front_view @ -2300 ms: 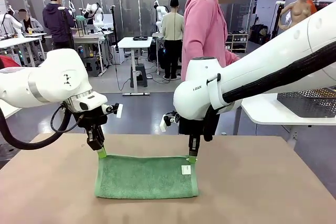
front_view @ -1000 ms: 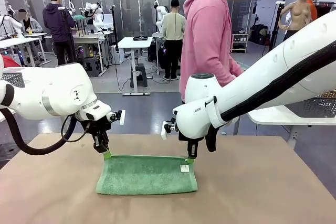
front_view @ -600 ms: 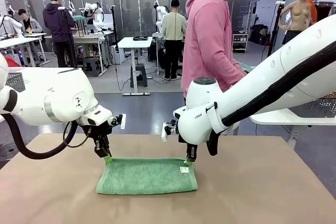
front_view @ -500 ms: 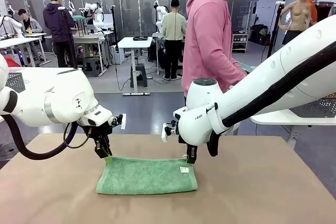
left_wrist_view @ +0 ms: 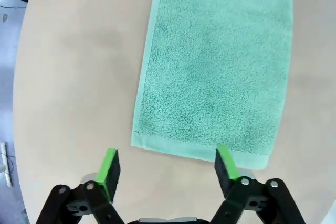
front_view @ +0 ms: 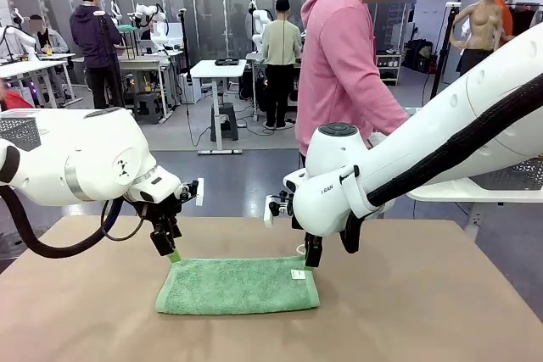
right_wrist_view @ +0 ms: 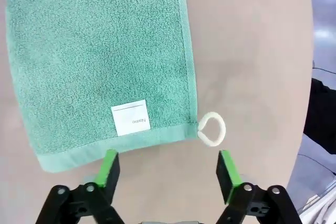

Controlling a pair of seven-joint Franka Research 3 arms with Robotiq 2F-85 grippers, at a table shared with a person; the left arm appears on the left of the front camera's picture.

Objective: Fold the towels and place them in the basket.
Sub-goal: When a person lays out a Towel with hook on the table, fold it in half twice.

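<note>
A mint green towel (front_view: 237, 284) lies folded flat on the tan table (front_view: 424, 311), with a white label and a white loop (right_wrist_view: 211, 128) at its far right corner. My left gripper (front_view: 172, 253) hovers open just above the towel's far left corner, touching nothing. In the left wrist view the towel (left_wrist_view: 215, 66) ends just short of the open gripper (left_wrist_view: 167, 169). My right gripper (front_view: 310, 264) stands open over the far right corner. In the right wrist view the towel (right_wrist_view: 100, 51) and its label (right_wrist_view: 130, 118) lie just ahead of the open gripper (right_wrist_view: 168, 169). A dark mesh basket (front_view: 517, 177) sits on a white side table, partly hidden by my right arm.
A person in a pink hoodie (front_view: 348, 57) stands at the far side of the table, turned toward the white side table (front_view: 450, 192). Bare tabletop stretches left, right and in front of the towel.
Both grippers were shut on the towel's far corners and have opened, letting go. The towel now rests flat, and both grippers have moved slightly down.
</note>
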